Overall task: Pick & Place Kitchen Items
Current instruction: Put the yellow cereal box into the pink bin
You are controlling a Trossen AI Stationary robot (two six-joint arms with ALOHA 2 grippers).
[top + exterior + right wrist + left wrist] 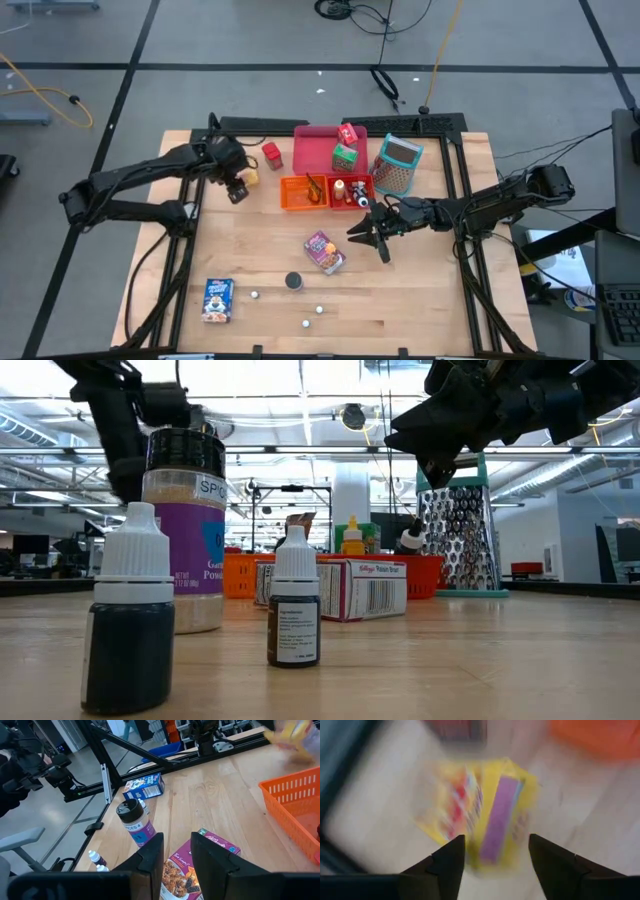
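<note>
My left gripper (pixel 238 190) is open near the table's far left, hovering over a yellow packet (pixel 485 810), which also shows beside it in the high view (pixel 250 177). My right gripper (pixel 372 240) is open and raised just right of a purple cereal box (pixel 325 252) that lies flat; the box also shows past the fingers in the right wrist view (pixel 192 865). A black-capped spice jar (pixel 293 281) stands upright. A blue box (pixel 217 299) lies near the front left. Tiny white-capped bottles (pixel 320 309) stand near the front edge.
A pink tray (pixel 312 150) at the far side carries a green box (pixel 345 157) and a red packet (pixel 349 133). An orange bin (pixel 295 195) and a red bin (pixel 352 203) sit before it, a metal grater (pixel 398 165) to their right. A red item (pixel 272 154) lies left of the tray.
</note>
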